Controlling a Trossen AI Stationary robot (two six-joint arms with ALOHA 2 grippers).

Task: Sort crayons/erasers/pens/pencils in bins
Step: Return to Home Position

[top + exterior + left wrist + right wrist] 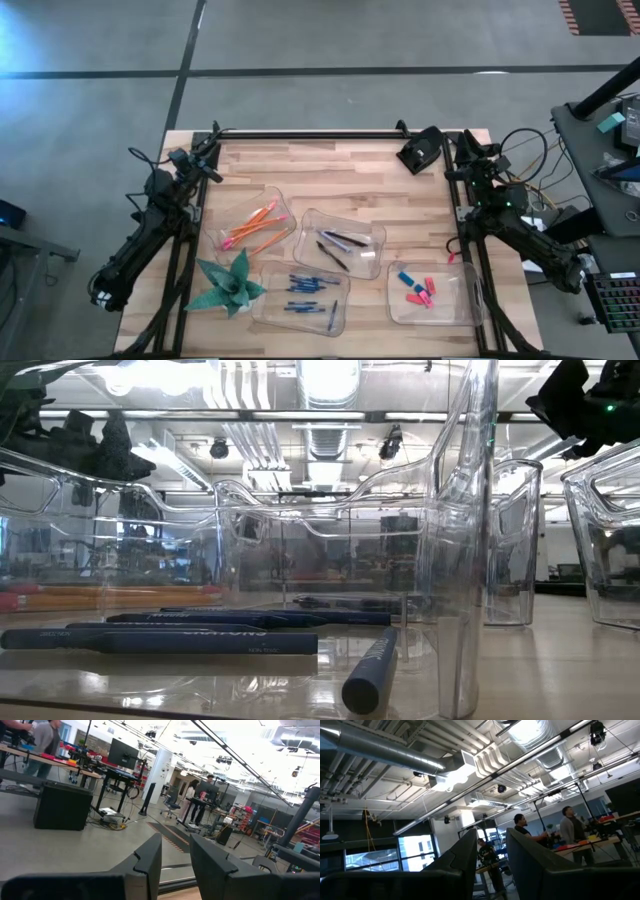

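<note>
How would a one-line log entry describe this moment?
left gripper open, empty, far left | right gripper open, empty, far right | pencils, pens, crayons, erasers in separate bins

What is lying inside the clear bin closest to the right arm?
Only erasers: two blue, the others pink or red. The bin is clear, so nothing seems hidden.
</note>
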